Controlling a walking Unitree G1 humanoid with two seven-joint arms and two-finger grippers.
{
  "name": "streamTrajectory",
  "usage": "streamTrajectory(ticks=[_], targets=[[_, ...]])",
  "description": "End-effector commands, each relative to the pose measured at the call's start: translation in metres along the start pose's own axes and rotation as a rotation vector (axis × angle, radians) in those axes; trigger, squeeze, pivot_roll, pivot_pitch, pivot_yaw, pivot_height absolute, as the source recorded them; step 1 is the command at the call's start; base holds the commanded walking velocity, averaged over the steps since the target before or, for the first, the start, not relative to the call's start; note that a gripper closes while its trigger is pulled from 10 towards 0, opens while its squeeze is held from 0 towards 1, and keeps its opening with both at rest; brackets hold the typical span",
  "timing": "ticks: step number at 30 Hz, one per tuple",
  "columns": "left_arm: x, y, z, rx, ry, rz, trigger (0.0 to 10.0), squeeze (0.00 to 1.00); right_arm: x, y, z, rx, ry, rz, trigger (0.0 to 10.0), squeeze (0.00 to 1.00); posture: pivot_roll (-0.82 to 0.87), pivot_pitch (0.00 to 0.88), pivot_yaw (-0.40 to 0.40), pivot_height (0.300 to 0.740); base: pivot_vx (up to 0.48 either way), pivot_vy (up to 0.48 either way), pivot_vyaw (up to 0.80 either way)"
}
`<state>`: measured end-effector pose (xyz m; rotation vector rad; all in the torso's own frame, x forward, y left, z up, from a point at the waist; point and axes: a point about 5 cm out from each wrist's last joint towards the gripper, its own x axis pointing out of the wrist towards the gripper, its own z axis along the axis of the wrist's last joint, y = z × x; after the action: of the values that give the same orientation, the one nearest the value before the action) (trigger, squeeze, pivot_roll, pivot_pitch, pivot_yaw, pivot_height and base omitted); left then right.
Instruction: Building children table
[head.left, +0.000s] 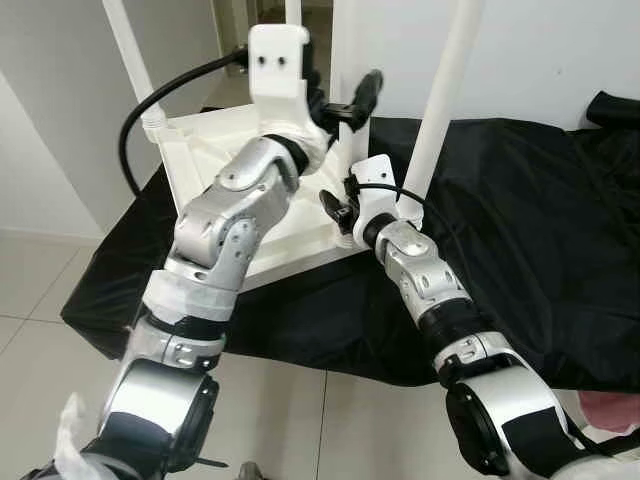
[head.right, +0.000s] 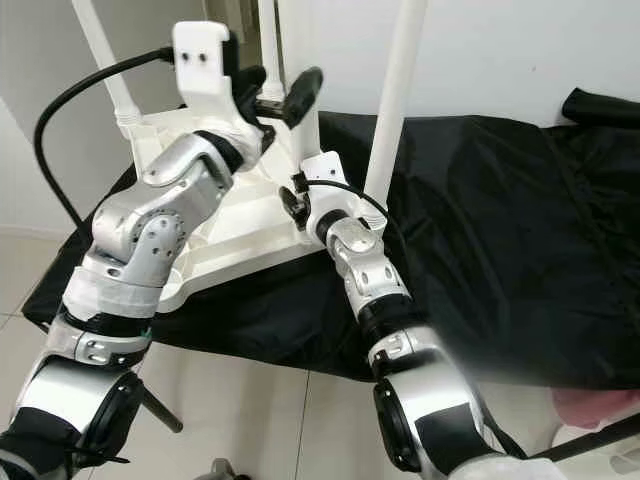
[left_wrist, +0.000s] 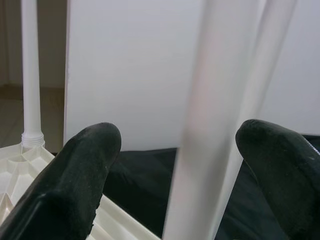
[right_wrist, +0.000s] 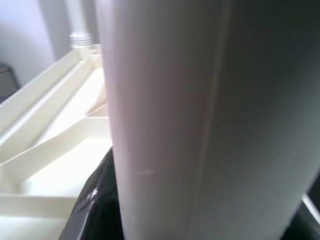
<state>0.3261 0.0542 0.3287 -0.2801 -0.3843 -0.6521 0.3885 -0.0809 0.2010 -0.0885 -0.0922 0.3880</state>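
The white plastic children's table top lies upside down, ribbed underside up, in the centre-left of the head views, on a worktop covered by a black cloth. Three white round plastic legs stand up from its corners and a fourth stands beside it; one is seen at the upper left and one at the upper centre right.

The step in hand is judged to be the fixing of a near leg into its corner socket. The left claw is held high, in the upper centre of the frame; its two black fingers are spread apart on both sides of a leg, and no contact is seen, so nothing is gripped by it. The right claw is placed lower, at the foot of the near right leg, and the leg is very close before its camera. Whether its fingers are closed on the leg cannot be told.

To do this step well, the leg should be kept upright while it is turned or pressed, and the top should be kept from sliding on the loose cloth. The grip is better taken low, near the socket, so that the leg is not bent.

The room has plain light walls and a floor of pale tiles, seen at the left side.
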Motion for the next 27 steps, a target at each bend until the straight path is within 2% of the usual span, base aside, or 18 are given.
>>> streamTrajectory(ticks=[1,6,7,8,11,14,21,23,24,26,27], targets=[[-0.004,-0.012,0.006,-0.005,-0.027,-0.239,10.0,0.0,-0.001,-0.003,-0.001,0.013,0.0,-0.024,10.0,0.0,0.02,0.004,0.036,0.74,0.0,0.0,0.0],[-0.008,-0.009,0.007,-0.007,-0.043,-0.217,10.0,0.0,-0.003,-0.009,-0.003,0.008,0.0,-0.049,10.0,0.0,0.03,0.001,0.034,0.74,0.0,0.0,0.0],[-0.012,0.002,0.007,-0.01,-0.054,-0.14,10.0,0.0,-0.006,-0.016,-0.009,-0.003,0.005,-0.067,10.0,0.0,0.03,0.0,0.036,0.74,0.0,0.0,0.0],[-0.012,0.002,0.007,-0.01,-0.054,-0.14,10.0,0.0,-0.006,-0.016,-0.009,-0.003,0.005,-0.067,10.0,0.0,0.03,0.0,0.036,0.74,0.0,0.0,0.0],[-0.015,0.02,0.006,-0.002,-0.068,-0.01,10.0,0.0,-0.009,-0.024,-0.013,-0.016,-0.001,-0.071,10.0,0.0,0.03,0.003,0.037,0.74,0.0,0.0,0.0],[-0.016,0.028,0.005,-0.019,-0.065,0.039,10.0,0.0,-0.01,-0.028,-0.016,-0.009,-0.001,-0.068,10.0,0.0,0.03,0.009,0.037,0.74,0.0,0.0,0.0],[-0.02,0.034,-0.007,0.069,0.013,0.086,10.0,0.0,-0.01,-0.034,-0.01,-0.019,-0.05,-0.05,10.0,0.0,0.03,0.02,0.039,0.74,0.0,0.0,0.0],[-0.022,0.039,-0.018,0.103,0.079,0.125,10.0,0.0,-0.01,-0.039,-0.005,-0.016,-0.075,-0.069,10.0,0.0,0.04,0.026,0.038,0.74,0.0,0.0,0.0],[-0.022,0.039,-0.018,0.103,0.079,0.125,10.0,0.0,-0.01,-0.039,-0.005,-0.016,-0.075,-0.069,10.0,0.0,0.04,0.026,0.038,0.74,0.0,0.0,0.0],[-0.027,0.047,-0.038,0.158,0.178,0.183,10.0,0.0,-0.012,-0.039,-0.001,-0.009,-0.118,-0.054,10.0,0.0,0.04,0.03,0.038,0.74,0.0,0.0,0.0],[-0.027,0.047,-0.038,0.158,0.178,0.183,10.0,0.0,-0.012,-0.039,-0.001,-0.009,-0.118,-0.054,10.0,0.0,0.04,0.03,0.038,0.74,0.0,0.0,0.0]])
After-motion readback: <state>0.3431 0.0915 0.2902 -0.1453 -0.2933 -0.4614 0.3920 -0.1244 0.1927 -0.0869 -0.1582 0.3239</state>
